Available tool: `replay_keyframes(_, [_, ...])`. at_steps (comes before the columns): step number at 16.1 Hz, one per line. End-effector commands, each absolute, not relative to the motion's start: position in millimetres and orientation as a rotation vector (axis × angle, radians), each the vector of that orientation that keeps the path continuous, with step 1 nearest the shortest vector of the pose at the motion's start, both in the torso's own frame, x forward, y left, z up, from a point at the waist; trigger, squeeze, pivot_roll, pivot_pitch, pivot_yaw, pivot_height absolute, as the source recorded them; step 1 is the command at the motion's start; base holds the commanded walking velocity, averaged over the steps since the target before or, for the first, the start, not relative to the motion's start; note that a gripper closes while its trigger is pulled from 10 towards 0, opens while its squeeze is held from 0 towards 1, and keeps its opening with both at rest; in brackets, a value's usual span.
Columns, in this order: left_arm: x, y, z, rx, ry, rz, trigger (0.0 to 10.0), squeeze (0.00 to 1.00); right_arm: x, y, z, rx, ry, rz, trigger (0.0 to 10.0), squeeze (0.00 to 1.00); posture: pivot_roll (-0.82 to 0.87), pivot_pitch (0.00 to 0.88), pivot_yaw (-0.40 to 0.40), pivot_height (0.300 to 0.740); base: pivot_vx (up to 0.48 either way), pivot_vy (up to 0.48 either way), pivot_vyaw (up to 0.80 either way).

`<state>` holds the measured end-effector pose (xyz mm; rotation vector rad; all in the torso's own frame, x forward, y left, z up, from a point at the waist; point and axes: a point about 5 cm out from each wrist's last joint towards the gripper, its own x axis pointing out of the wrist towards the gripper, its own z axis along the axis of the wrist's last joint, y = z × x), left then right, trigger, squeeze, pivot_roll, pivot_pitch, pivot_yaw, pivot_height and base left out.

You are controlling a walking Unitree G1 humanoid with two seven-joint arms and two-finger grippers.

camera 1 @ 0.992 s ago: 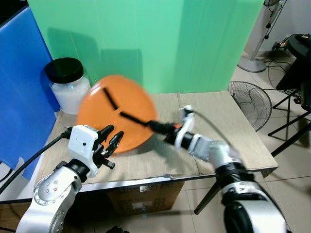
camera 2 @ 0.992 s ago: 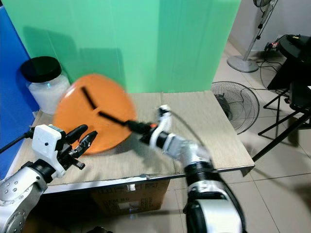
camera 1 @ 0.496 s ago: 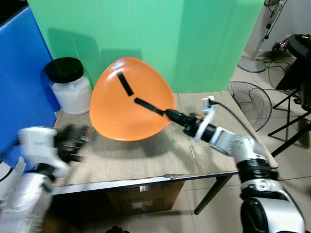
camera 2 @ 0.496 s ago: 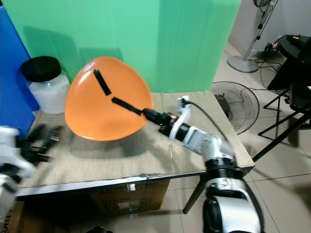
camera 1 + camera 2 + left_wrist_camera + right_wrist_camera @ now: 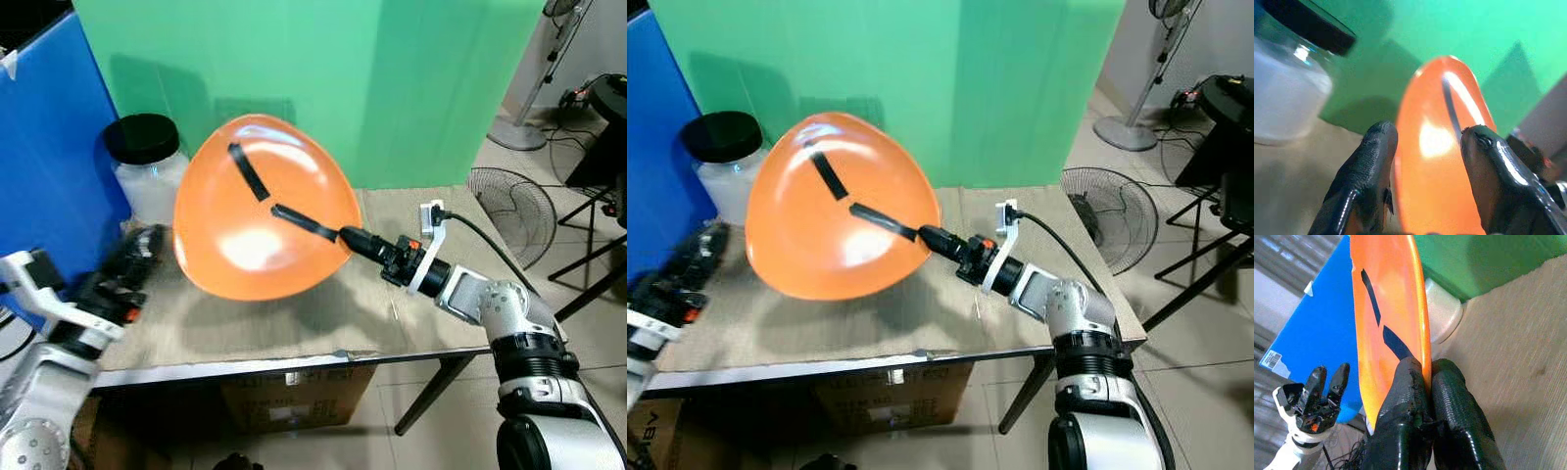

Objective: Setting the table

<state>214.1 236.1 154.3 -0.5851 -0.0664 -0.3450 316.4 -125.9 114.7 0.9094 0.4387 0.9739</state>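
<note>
The right wrist view showed the right gripper (image 5: 1422,374) pinching the rim of a glossy round orange plastic plate (image 5: 1388,308), one black finger on each face. In the head views that plate (image 5: 260,211) was held up on edge above the brown cardboard-topped table (image 5: 460,230), tilted with its hollow side toward the camera and clear of the surface. The left gripper (image 5: 1425,142) hovered near the table's left edge with its fingers spread apart, pointing at the plate without touching it. A clear glass jar with a black lid (image 5: 147,171) stood at the back left corner, close behind the plate. The step appeared to be holding the plate up for the left gripper; next that gripper likely needed to take hold of the plate's left rim.
</note>
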Motion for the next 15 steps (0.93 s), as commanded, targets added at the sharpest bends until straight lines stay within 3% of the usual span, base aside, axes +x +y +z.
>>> replay_keyframes(1, [218.1,227.8,146.5,-0.574,0.005,-0.396,10.0,0.00,315.3,-122.1,130.4,0.924,0.365,1.064,0.0,0.00,-0.06,0.000,0.007,0.740,0.000,0.000,0.00])
replay_keyframes(6, [224.3,225.0,135.1,-0.569,0.088,-0.409,9.7,0.00,311.4,-120.6,132.5,0.927,0.353,1.094,0.0,0.00,-0.07,0.000,0.021,0.740,0.000,0.000,0.00])
replay_keyframes(7, [224.9,225.0,137.2,-0.586,0.076,-0.411,3.8,0.00,311.0,-121.4,133.1,0.928,0.349,1.093,0.0,0.00,-0.07,0.000,0.022,0.740,0.000,0.000,0.00])
replay_keyframes(8, [225.1,225.5,138.4,-0.583,0.069,-0.408,3.1,0.00,310.9,-122.1,133.4,0.929,0.346,1.092,0.0,0.00,-0.07,0.000,0.023,0.740,0.000,0.000,0.00])
replay_keyframes(9, [225.1,226.3,139.0,-0.570,0.062,-0.404,4.5,0.00,311.0,-123.0,133.8,0.928,0.344,1.090,0.0,0.00,-0.07,0.000,0.023,0.740,0.000,0.000,0.00])
replay_keyframes(10, [222.7,227.0,142.6,-0.571,0.035,-0.411,10.0,0.00,311.4,-124.6,134.0,0.927,0.339,1.084,0.0,0.00,-0.07,0.000,0.026,0.740,0.000,0.000,0.00])
replay_keyframes(12, [220.5,228.9,143.1,-0.588,0.033,-0.399,10.0,0.03,312.4,-126.8,134.2,0.927,0.335,1.076,0.0,0.00,-0.07,0.000,0.027,0.740,0.000,0.000,0.00])
replay_keyframes(13, [219.7,229.1,141.8,-0.587,0.039,-0.398,10.0,1.00,312.2,-126.9,134.3,0.928,0.334,1.077,0.0,0.00,-0.06,0.000,0.025,0.740,0.000,0.000,0.00])
replay_keyframes(15, [219.4,225.7,137.8,-0.591,0.074,-0.422,10.0,1.00,311.5,-125.7,135.5,0.930,0.332,1.089,0.0,0.00,-0.06,0.000,0.026,0.740,0.000,0.000,0.00])
